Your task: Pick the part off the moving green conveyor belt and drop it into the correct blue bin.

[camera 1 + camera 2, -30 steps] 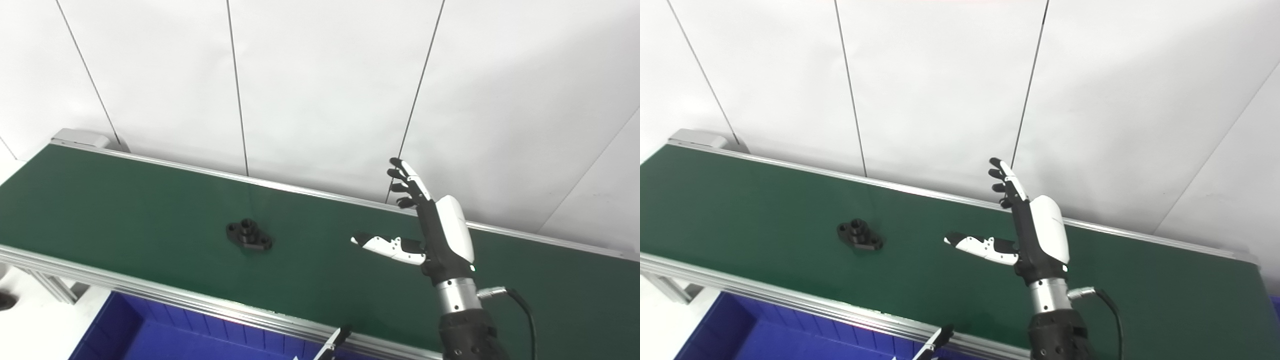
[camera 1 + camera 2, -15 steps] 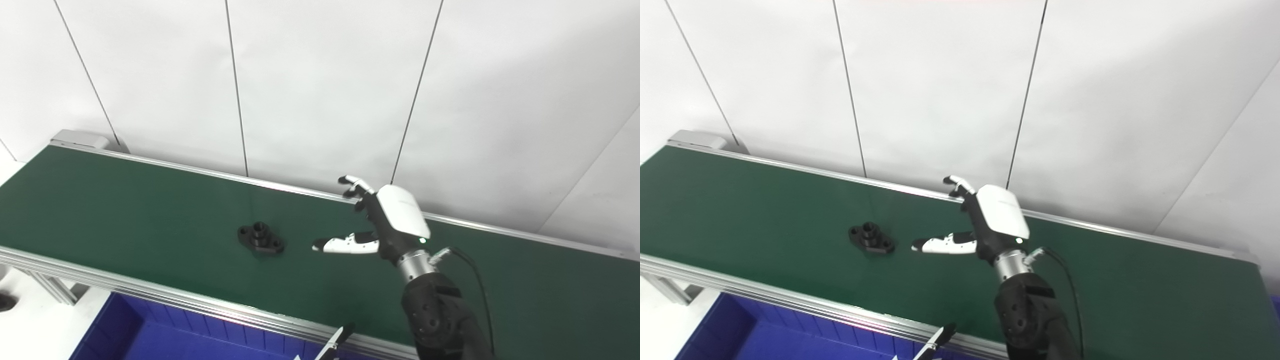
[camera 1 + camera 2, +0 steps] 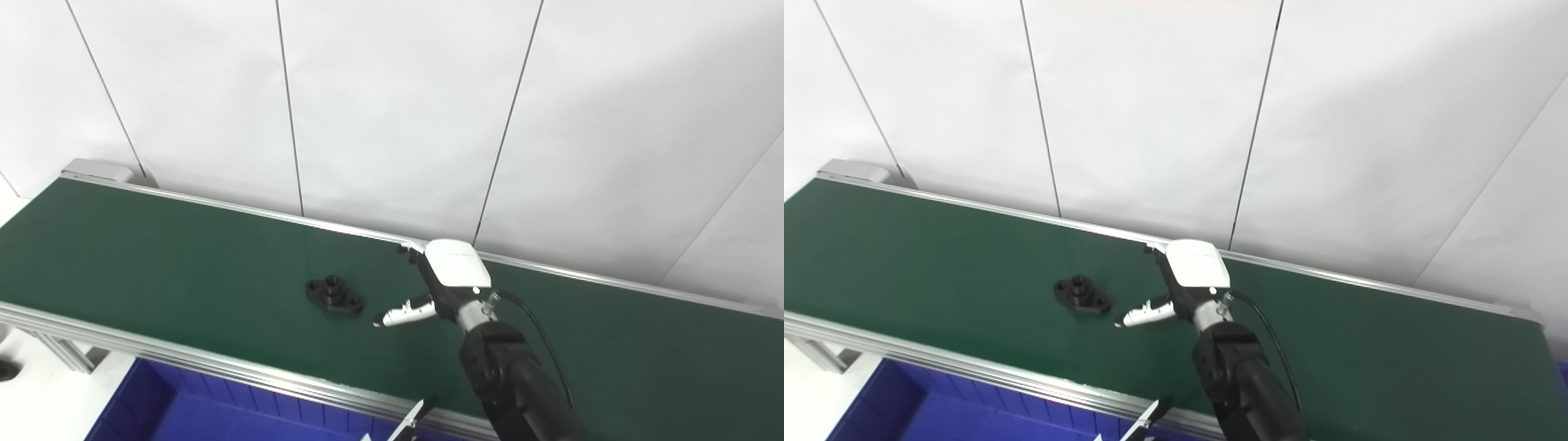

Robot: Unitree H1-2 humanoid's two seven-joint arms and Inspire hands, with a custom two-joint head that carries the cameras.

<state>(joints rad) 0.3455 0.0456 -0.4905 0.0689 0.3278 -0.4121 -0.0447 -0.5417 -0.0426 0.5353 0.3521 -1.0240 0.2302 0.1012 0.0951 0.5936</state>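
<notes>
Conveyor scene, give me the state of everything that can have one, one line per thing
Part: flat on the belt, not held, left of the thumb tip.
Right robot hand: open, low over the belt, thumb toward the part, empty.
Left robot hand: partly in view at the bottom edge, by the near rail.
Belt: carries only the part.
Bin: below the belt's near rail, visible portion shows nothing inside.

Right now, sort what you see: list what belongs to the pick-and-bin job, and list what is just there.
Belongs to the job:
black flanged part, lying on the belt
green conveyor belt
blue bin below the belt's near rail
right hand, open, beside the part and apart from it

Just there:
white panelled wall
cable at the right wrist
</notes>
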